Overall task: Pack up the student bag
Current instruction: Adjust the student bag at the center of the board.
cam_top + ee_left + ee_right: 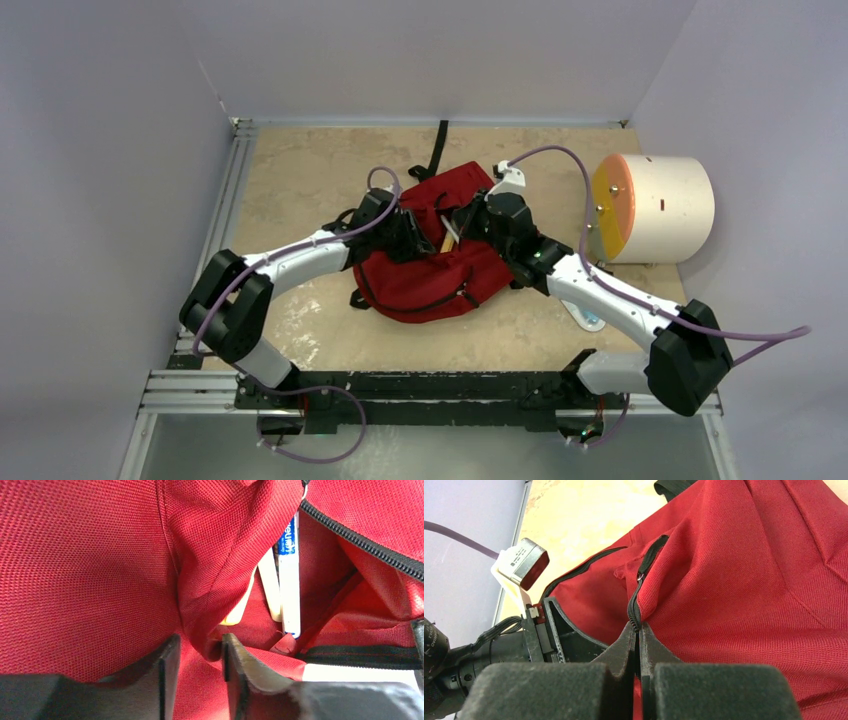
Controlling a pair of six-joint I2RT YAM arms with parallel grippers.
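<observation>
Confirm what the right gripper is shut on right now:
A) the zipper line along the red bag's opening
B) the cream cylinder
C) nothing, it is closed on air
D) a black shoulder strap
A: in the right wrist view, the right gripper is closed with the black zipper of the student bag running straight down into it.
</observation>
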